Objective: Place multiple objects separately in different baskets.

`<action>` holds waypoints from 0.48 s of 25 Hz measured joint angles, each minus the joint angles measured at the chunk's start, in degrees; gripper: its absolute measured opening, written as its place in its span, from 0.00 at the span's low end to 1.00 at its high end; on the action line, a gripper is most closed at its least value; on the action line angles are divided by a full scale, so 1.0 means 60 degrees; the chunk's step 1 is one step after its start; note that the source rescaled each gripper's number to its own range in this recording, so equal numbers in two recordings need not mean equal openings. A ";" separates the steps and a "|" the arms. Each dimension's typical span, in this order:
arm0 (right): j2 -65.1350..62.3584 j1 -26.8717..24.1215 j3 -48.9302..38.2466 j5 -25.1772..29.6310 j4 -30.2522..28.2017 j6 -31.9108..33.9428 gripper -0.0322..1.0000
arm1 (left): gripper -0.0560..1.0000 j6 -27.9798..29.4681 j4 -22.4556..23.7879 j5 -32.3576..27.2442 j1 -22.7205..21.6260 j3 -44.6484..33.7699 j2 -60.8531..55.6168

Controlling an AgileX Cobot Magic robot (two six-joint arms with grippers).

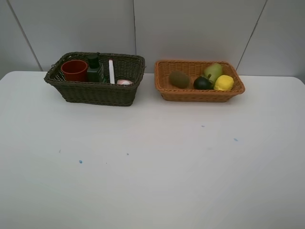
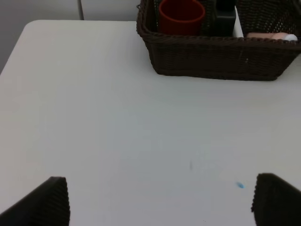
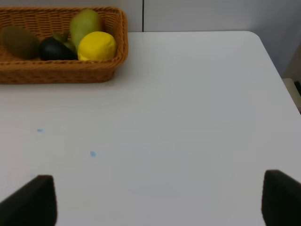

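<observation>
Sorted by kind: containers and marker in dark basket [image 1: 97,90], fruit in orange-tan basket [image 1: 198,93]. Left gripper [image 2: 160,200] and right gripper [image 3: 160,202] wide, empty.

White table [image 1: 152,181] (blue specks) w/ grey panelled wall [image 1: 190,28] behind.

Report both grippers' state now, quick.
Left gripper: open, holding nothing, above bare table.
Right gripper: open, holding nothing, above bare table.
</observation>
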State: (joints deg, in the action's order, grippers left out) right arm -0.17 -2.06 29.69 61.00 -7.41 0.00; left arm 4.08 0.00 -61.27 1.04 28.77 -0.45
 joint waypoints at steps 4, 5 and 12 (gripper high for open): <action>0.0000 0.0000 0.0000 0.0000 0.0000 0.0000 0.94 | 1.00 0.0000 0.0000 0.0000 0.0283 0.0000 0.0000; 0.0000 0.0000 0.0000 0.0000 0.0000 0.0000 0.94 | 1.00 0.0000 0.0000 0.0000 0.0283 0.0000 0.0000; 0.0000 0.0000 0.0000 0.0000 0.0000 0.0000 0.94 | 1.00 0.0000 0.0000 0.0008 0.0283 0.0000 0.0000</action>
State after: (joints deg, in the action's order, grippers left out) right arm -0.17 -2.06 29.69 61.00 -7.41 0.00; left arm 4.08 0.00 -61.22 2.74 28.77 -0.45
